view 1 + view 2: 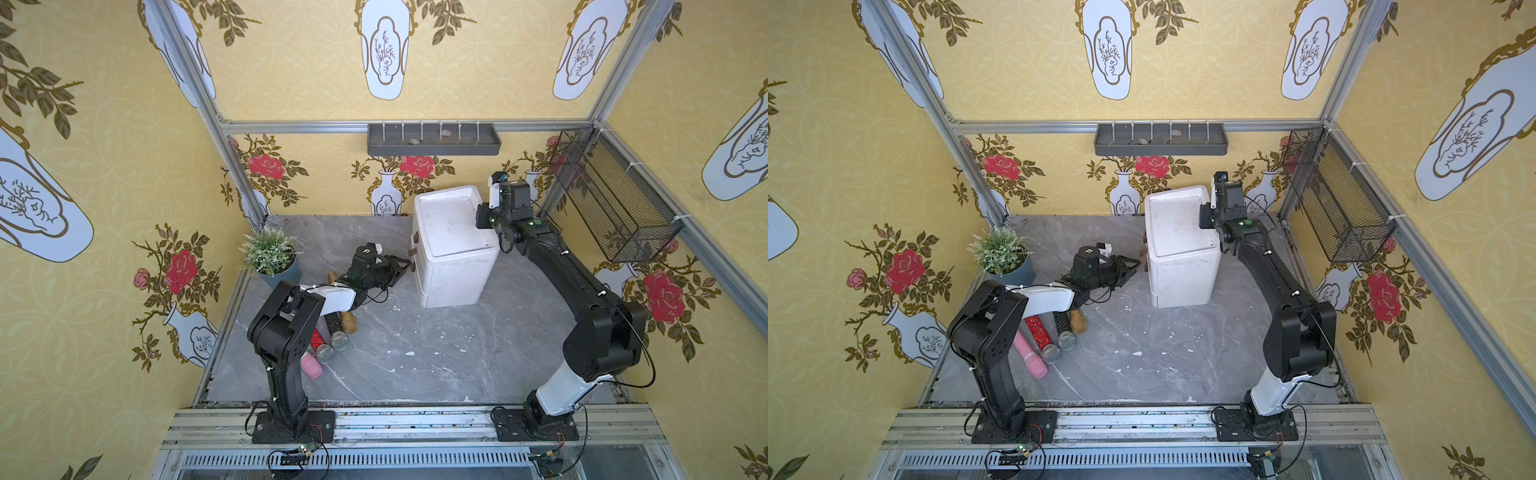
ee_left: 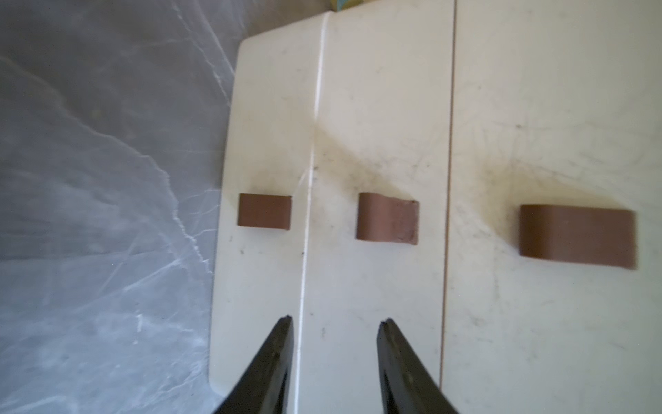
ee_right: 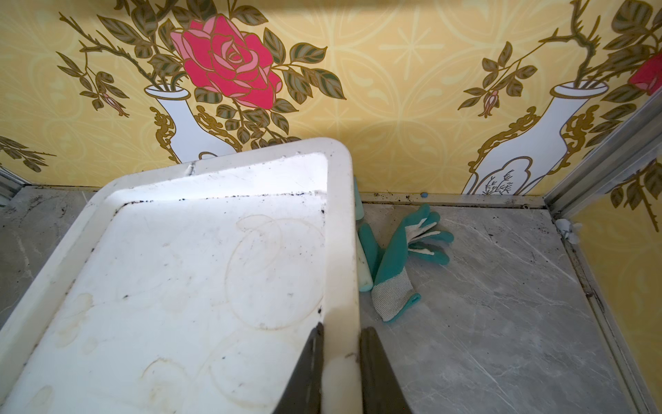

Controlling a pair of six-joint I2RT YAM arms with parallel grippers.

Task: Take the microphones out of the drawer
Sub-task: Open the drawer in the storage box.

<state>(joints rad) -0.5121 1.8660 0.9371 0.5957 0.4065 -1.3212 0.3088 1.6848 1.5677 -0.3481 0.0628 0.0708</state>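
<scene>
A white drawer unit [image 1: 453,249] [image 1: 1179,249] stands at the back of the grey table, its three drawers closed. The microphone in the drawer is hidden. My left gripper [image 2: 335,320] [image 1: 409,264] is open and empty, just in front of the drawer fronts. Ahead of its fingertips is the middle brown handle [image 2: 387,223], with another handle [image 2: 264,210] and a third [image 2: 576,236] on either side. My right gripper [image 3: 342,328] [image 1: 482,216] is shut on the raised rim of the unit's top [image 3: 340,251].
A red glitter microphone [image 1: 319,341], a black one [image 1: 337,332], a pink one [image 1: 311,365] and a wooden handle [image 1: 349,322] lie by the left arm. A potted plant [image 1: 270,253] stands at the left. Teal gloves [image 3: 404,251] lie to the right of the unit. A wire basket [image 1: 615,199] hangs on the right wall.
</scene>
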